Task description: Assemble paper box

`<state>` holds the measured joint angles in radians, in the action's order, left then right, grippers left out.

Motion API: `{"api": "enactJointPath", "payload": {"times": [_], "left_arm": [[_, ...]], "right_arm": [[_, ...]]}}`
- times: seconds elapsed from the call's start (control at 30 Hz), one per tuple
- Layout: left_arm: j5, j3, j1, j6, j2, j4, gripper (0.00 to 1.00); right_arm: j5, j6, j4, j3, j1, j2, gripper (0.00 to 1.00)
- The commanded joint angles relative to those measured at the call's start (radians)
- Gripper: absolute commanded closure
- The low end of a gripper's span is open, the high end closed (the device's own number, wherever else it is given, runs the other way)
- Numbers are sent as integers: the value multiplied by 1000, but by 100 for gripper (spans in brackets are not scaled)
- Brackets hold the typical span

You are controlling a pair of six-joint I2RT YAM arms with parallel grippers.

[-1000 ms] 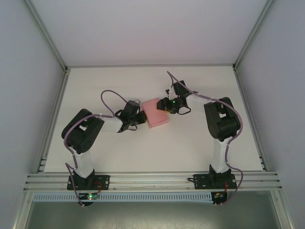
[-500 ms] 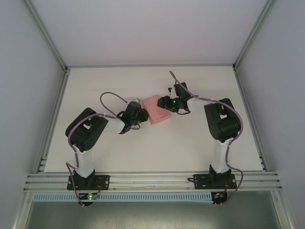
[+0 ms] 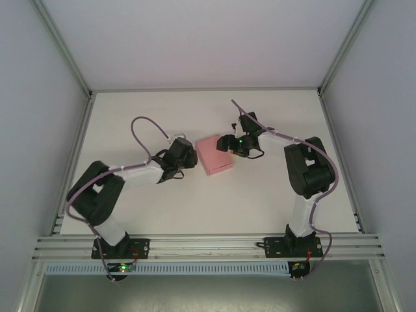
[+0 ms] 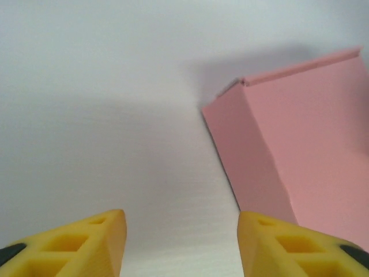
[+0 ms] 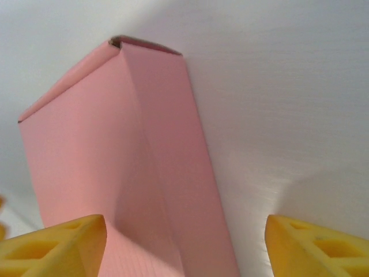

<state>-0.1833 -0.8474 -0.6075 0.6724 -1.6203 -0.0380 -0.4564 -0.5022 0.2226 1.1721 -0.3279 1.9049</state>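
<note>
Paper box: we see the paper box (image 3: 215, 154), a pink closed rectangular card box, lying flat on the white table (image 3: 130, 117) between the two grippers.

Box corners: from the right wrist, the box's (image 5: 115, 144) far corner shows a small dark gap where the panels meet. From the left wrist, a thin card edge stands slightly proud along the far side of the box (image 4: 305, 150).

Left gripper: the left gripper (image 3: 193, 156) sits just beside the box's left edge, pointing toward it.

Left jaws: in the wrist view the left gripper (image 4: 181, 248) has its yellow fingers (image 4: 86, 245) spread apart, with bare table between them. The box lies ahead and off to the right of that gap, its near corner just beside the right-hand finger. We cannot tell whether they touch.

Right gripper: the right gripper (image 3: 224, 143) is at the box's far right corner, pointing toward it.

Right jaws: in the wrist view the right gripper (image 5: 184, 248) has its yellow fingers (image 5: 317, 245) wide apart. The near end of the box reaches in between them, close against the left-hand finger. Bare table separates it from the right-hand one, so the box is not clamped.

Contact on the right: we cannot tell whether the left-hand finger touches the card.
</note>
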Motion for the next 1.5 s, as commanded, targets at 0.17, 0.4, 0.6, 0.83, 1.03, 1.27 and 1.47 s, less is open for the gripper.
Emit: {"api": "enactJointPath", "payload": {"times": [0.17,0.4,0.6,0.83,1.03,1.27,1.47], "left_arm": [[-419,-36,72,-44,358,412,0],[-541,180,340,-132,454,206,0],[-539,345,438,-357,459,-249,0],[-362,389,504,-538,214,-552,0],[-221,372,526,-610,91,-685,0],[-81,422,569,-595,120,-726,0],[-22,398,592,-591,108,-697,0]], "right_arm": [[206,187,66,24,114,-226,2],[451,349,-470,-434,211,-534,2],[523,481,-924,-703,271,-605,2],[435,514,-1256,-835,325,-647,2],[354,498,-1178,-946,361,-711,2],[393,415,-1607,-981,390,-330,2],[466,473,-1248,-848,341,-397,2]]}}
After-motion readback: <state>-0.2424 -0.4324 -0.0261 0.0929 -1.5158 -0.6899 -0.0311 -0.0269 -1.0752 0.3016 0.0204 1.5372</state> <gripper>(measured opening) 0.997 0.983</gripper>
